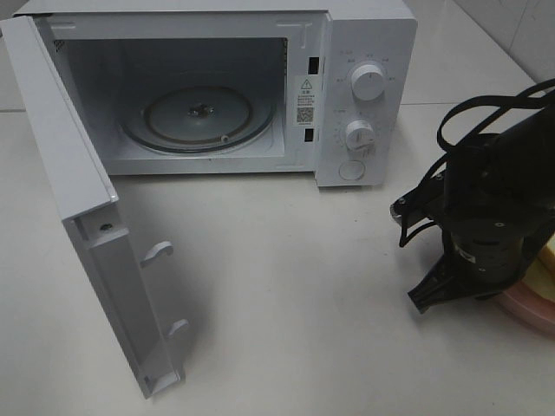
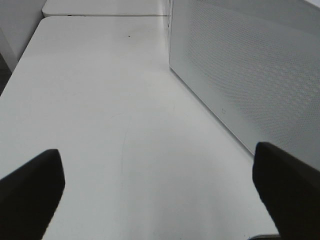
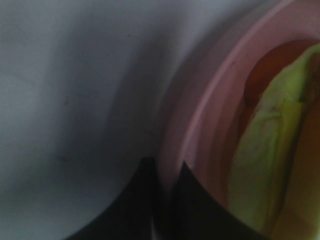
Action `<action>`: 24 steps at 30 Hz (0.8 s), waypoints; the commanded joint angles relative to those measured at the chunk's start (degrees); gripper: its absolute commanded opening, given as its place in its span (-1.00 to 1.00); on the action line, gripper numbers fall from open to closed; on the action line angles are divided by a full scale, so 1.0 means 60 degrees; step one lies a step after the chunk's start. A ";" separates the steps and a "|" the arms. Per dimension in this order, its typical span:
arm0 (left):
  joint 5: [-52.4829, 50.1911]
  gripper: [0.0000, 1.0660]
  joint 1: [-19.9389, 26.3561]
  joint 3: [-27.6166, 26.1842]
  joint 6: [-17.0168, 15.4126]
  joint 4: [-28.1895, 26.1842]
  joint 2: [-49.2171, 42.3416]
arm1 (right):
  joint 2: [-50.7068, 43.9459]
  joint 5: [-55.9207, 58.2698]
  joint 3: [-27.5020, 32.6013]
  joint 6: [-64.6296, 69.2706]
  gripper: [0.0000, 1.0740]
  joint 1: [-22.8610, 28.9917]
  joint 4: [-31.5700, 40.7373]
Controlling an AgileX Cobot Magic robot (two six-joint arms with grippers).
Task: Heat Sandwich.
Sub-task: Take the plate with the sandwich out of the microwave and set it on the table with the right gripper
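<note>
Right wrist, sandwich beside tool (closed)

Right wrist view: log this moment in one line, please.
microwave: door open, turntable bare | right end effector: shut on pink plate rim | sandwich: on plate | left end effector: open, holding nothing

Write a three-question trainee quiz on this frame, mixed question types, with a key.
1. True or false: the microwave door is shut.
2. What does the right gripper clamp? A) the plate rim B) a knob C) the door
3. Fill in: the sandwich lies on the ____.

Key: 1 false, the door stands wide open and the turntable is bare. 2 A, its jaws pinch the pink rim. 3 plate. The left gripper is open over bare table.
</note>
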 commanded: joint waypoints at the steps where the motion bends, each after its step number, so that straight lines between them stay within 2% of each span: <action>1: -0.0048 0.82 0.0000 0.0029 0.0029 -0.0048 -0.0201 | 0.0115 0.0076 -0.0019 0.0258 -0.98 -0.0019 -0.0372; 7: -0.0048 0.82 0.0000 0.0029 0.0029 -0.0048 -0.0201 | 0.0153 0.0057 -0.0019 0.0258 -0.94 -0.0019 -0.0372; 13: -0.0048 0.82 0.0000 0.0029 0.0029 -0.0048 -0.0201 | 0.0153 0.0038 -0.0019 0.0258 -0.81 -0.0019 -0.0334; 18: -0.0048 0.82 0.0000 0.0029 0.0029 -0.0048 -0.0201 | 0.0153 0.0067 -0.0019 0.0258 -0.59 -0.0019 -0.0286; 20: -0.0048 0.82 0.0000 0.0029 0.0029 -0.0048 -0.0201 | 0.0153 0.0067 -0.0019 0.0258 -0.39 -0.0019 -0.0248; 21: -0.0048 0.82 0.0000 0.0029 0.0029 -0.0048 -0.0201 | 0.0153 0.0067 -0.0019 0.0258 -0.39 -0.0019 -0.0248; 24: -0.0048 0.82 0.0000 0.0029 0.0029 -0.0048 -0.0201 | -0.0029 0.0076 -0.0076 0.0076 -0.19 -0.0019 0.0153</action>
